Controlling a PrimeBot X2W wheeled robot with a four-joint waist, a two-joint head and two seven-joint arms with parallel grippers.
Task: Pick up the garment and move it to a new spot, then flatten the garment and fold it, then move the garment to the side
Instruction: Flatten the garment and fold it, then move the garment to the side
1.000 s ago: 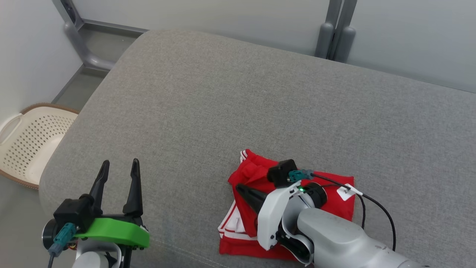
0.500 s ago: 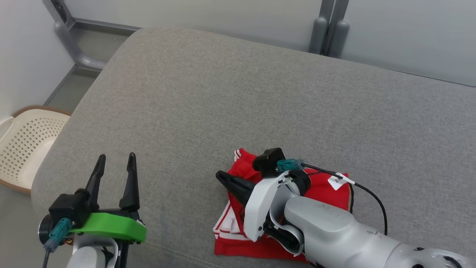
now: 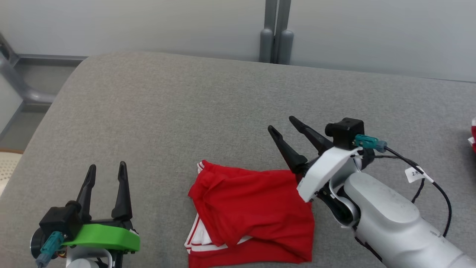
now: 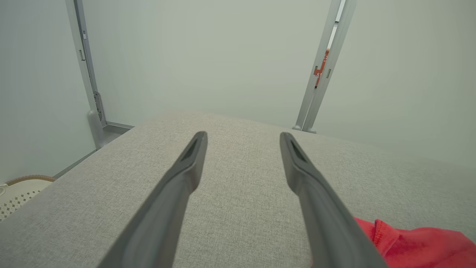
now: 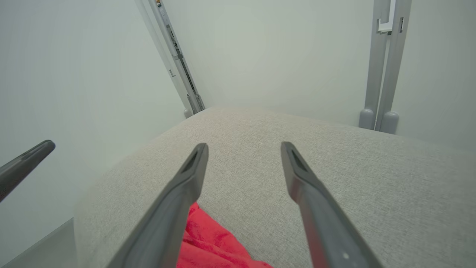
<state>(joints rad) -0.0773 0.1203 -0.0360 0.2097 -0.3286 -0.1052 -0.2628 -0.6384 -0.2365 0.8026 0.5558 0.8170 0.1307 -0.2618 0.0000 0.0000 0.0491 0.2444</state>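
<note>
Since the earlier frame the right pincer (image 3: 282, 123) had come off the garment (image 3: 249, 212). Before, it lay over the red cloth; now it stood just beside the garment's upper right corner, apart from it. The head camera had also turned, so the shift of the whole picture was not a move of the things.

Both pincers were empty. The right one had its two fingers spread well apart, with nothing between them, and the red cloth lay below and behind its tips. The left pincer (image 3: 106, 166) was equally wide open and waited well apart to the left of the garment, pointing away from the robot.

The garment rested on the grey cushion (image 3: 186, 104) as a compact, roughly square packet, with a white-striped hem showing at its lower left corner and some soft wrinkles at its left side. To my judgement the picking, the flattening and the folding were done, though the fold was not very crisp. The last step, to move the garment to the side, seemed not yet done, because both pincers were free. Far to the right of the garment, another piece of red and white cloth (image 3: 473, 138) showed at the edge of the picture.
</note>
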